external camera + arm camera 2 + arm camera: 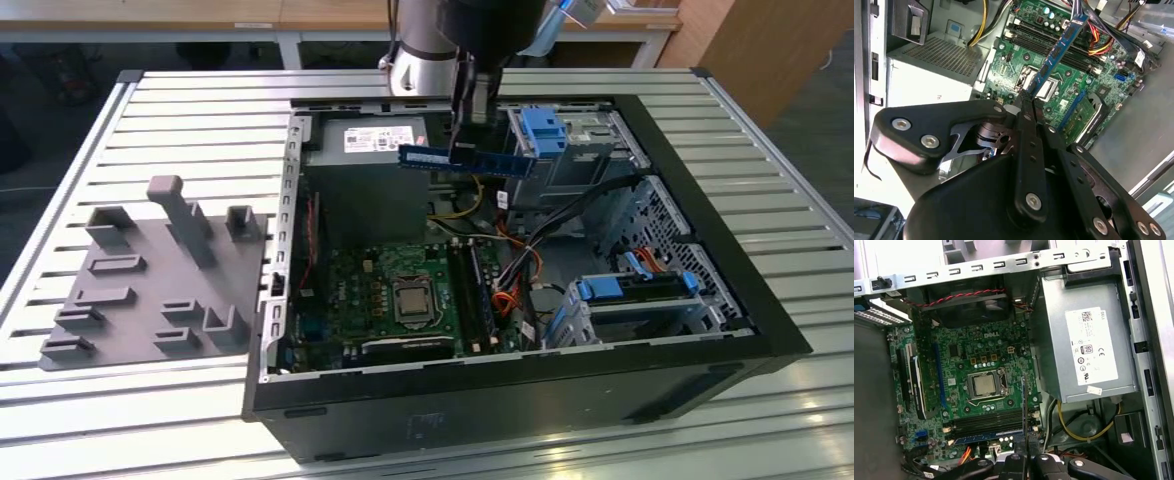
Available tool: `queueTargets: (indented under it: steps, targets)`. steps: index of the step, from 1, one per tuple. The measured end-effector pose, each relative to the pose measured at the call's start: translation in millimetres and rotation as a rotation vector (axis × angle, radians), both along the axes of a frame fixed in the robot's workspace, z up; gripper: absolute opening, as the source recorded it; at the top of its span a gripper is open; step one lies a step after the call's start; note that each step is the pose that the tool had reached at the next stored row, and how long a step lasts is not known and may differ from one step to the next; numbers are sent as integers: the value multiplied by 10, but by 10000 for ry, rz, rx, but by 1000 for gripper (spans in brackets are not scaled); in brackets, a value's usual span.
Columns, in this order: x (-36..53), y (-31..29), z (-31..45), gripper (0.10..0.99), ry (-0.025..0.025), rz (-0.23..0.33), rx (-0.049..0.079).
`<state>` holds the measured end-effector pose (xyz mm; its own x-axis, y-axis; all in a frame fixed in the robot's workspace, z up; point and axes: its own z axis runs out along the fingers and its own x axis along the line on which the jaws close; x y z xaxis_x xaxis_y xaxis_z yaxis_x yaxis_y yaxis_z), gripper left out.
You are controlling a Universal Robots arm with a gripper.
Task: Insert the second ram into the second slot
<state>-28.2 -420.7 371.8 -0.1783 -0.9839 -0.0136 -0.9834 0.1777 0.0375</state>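
Fixture plate, grey, lies on the slatted bench at the exterior view's left, just beside the open computer case. Gripper hangs over the case's far half. Fingers are clamped on the second ram. The stick is held level and on edge in the air, above the motherboard and well clear of the black memory slots. Blue drive-bay tab sits just to the ram's right.
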Motion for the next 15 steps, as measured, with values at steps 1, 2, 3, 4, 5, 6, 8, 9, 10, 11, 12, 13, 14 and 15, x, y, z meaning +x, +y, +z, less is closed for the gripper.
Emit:
queueTargets:
  steps: [1,2,3,4,5,6,8,9,10,11,12,13,14,15]
  targets:
    - [0,0,0,133,0,-43,0]
    - [0,0,0,133,0,-87,0]
    - [0,0,0,133,0,-131,0]
    - [0,0,0,133,0,-175,0]
    - [0,0,0,133,0,-220,0]
    - [0,0,0,133,0,-262,0]
    - [0,0,0,133,0,-354,0]
    - [0,0,0,133,0,-399,-1]
    - [0,0,0,133,0,-444,0]
    - [0,0,0,133,0,-489,0]
    - [0,0,0,133,0,-535,0]
    - [0,0,0,133,0,-580,0]
    - [0,0,0,133,0,-626,-1]
    - [0,0,0,133,0,-675,-1]
